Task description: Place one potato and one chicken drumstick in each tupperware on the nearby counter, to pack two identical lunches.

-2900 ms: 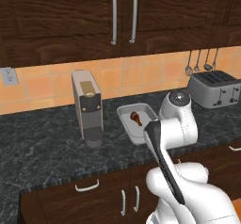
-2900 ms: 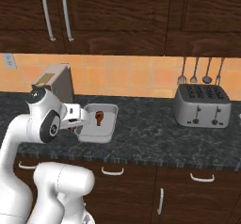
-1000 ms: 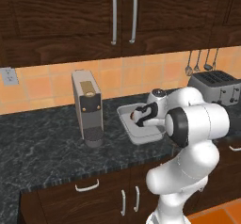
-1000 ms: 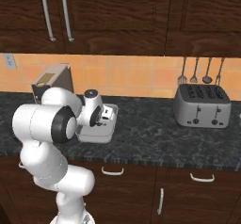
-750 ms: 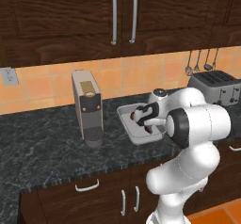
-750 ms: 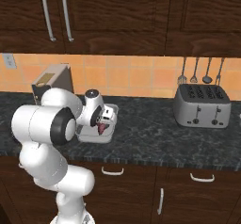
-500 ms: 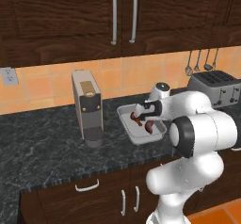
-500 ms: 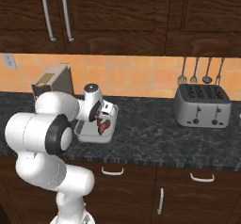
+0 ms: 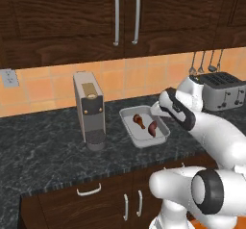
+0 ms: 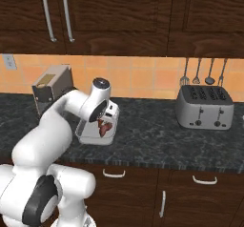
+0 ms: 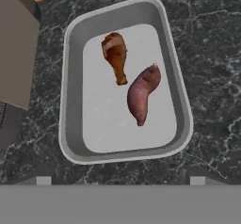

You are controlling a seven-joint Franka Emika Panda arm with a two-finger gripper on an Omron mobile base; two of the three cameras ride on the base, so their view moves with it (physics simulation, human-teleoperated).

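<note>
Your gripper (image 9: 157,109) is hanging wide open and holding nothing above the tupperware (image 11: 70,100), where the potato (image 11: 142,94) is lying beside the chicken drumstick (image 11: 116,55).

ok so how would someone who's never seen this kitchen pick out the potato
Find the tall coffee machine on the dark counter; a pale tray sits just beside it. Two pieces lie inside: the potato is the reddish-brown pointed lump, not the orange-brown drumstick with its thin bone end.
</note>
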